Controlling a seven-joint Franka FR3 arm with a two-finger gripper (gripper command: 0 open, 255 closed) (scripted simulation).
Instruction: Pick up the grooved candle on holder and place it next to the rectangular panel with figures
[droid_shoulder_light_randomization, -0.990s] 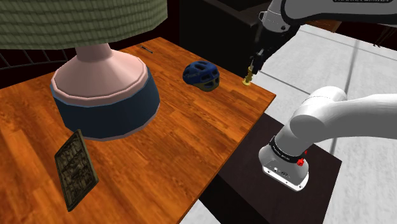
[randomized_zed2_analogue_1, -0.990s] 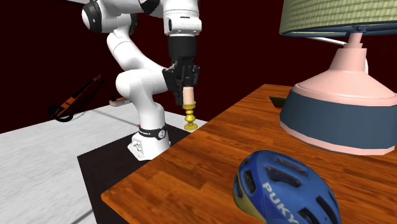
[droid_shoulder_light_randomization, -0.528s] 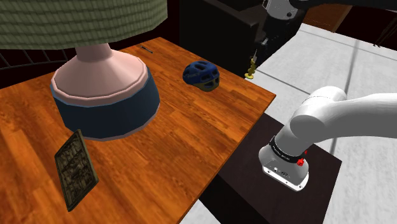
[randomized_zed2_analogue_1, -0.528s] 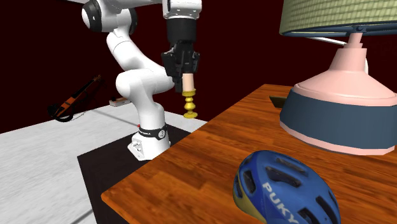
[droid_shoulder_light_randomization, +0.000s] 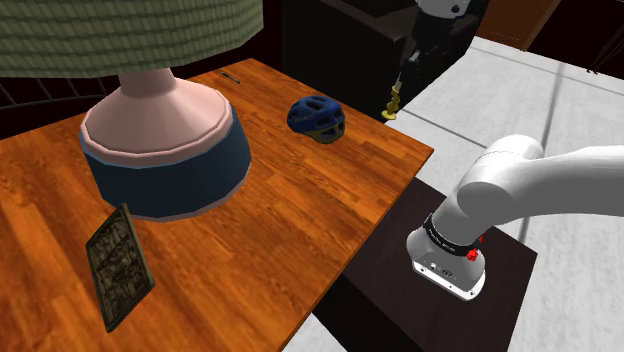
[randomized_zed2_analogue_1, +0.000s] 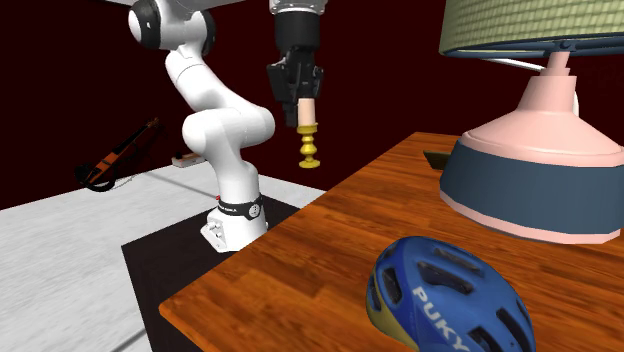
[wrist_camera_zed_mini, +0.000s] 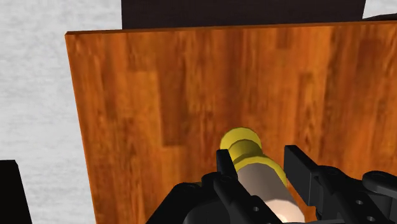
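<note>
- Clamped between the 2 fingers of the black gripper (randomized_zed2_analogue_1: 303, 101): pale grooved candle on yellow holder (randomized_zed2_analogue_1: 309, 140), upright, holder hanging below.
- Held in air over the wooden table (droid_shoulder_light_randomization: 290, 225) corner near the stand, clear of the wood.
- Well apart from the rectangular panel with figures (droid_shoulder_light_randomization: 120, 262), lying flat beyond the blue helmet (droid_shoulder_light_randomization: 317, 116) and lamp base (droid_shoulder_light_randomization: 165, 150).

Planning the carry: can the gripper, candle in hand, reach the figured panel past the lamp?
Probably yes: the gripper holds the candle clear above the table, and bare wood runs beside the lamp base to the panel, though it lies far off.
</note>
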